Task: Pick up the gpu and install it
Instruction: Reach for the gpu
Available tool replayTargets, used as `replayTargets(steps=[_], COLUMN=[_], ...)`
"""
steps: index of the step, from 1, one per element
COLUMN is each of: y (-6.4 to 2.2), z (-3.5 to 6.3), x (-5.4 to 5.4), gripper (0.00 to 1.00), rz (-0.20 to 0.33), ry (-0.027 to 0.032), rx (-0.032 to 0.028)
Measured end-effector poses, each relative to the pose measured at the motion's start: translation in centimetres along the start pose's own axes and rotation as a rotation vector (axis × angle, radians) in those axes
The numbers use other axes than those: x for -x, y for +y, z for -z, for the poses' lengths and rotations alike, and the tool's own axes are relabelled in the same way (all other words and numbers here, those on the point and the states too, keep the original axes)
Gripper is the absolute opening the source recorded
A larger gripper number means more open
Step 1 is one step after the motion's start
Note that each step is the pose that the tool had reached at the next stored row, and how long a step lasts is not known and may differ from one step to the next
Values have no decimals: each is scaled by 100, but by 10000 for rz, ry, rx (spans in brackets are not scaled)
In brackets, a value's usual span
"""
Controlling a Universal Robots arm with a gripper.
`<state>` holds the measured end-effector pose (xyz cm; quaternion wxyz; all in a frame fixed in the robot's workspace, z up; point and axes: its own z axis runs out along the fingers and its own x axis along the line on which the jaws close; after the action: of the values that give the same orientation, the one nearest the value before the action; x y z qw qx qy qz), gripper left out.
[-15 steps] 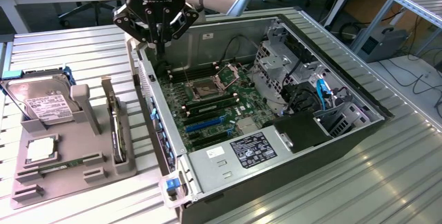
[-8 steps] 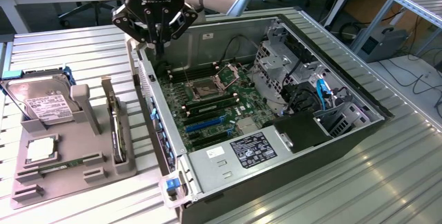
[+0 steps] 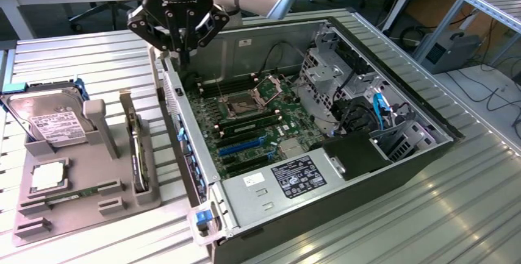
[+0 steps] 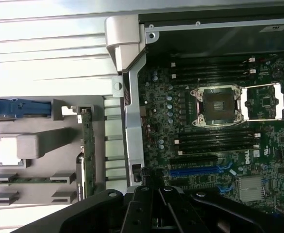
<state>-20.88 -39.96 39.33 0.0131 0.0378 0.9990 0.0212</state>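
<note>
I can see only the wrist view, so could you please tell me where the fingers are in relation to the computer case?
Observer: The fingers hang shut above the far end of the case wall that faces the grey holder.
Operator: Thank you. Are they holding anything?
Observer: No, I see nothing between them.
Operator: What sits beyond the gpu in that holder, please?
Observer: On the side of the gpu away from the case, a hard drive with a white label leans in the holder.
</note>
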Motion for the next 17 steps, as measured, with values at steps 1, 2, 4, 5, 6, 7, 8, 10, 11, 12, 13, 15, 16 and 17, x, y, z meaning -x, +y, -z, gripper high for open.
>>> replayTargets(steps=[1, 2, 4, 5, 6, 7, 8, 10, 11, 12, 13, 15, 16, 17], y=[-1, -2, -5, -6, -8, -8, -8, -9, -9, -9, -10, -10, -10, -10], z=[0, 0, 1, 1, 1, 1, 1, 1, 1, 1, 1, 1, 1, 1], x=[-7, -11, -19, -25, -32, -33, -35, -37, -39, -41, -43, -46, -47, -49], gripper=[11, 11, 11, 11, 11, 11, 11, 11, 11, 11, 11, 11, 11, 11], rz=[0, 0, 0, -1, 0, -1, -1, 0, -1, -1, -1, -1, -1, 0], ry=[0, 0, 0, 0, 0, 0, 0, 0, 0, 0, 0, 0, -1, 0], rx=[1, 0, 0, 0, 0, 0, 0, 0, 0, 0, 0, 1, 0, 0])
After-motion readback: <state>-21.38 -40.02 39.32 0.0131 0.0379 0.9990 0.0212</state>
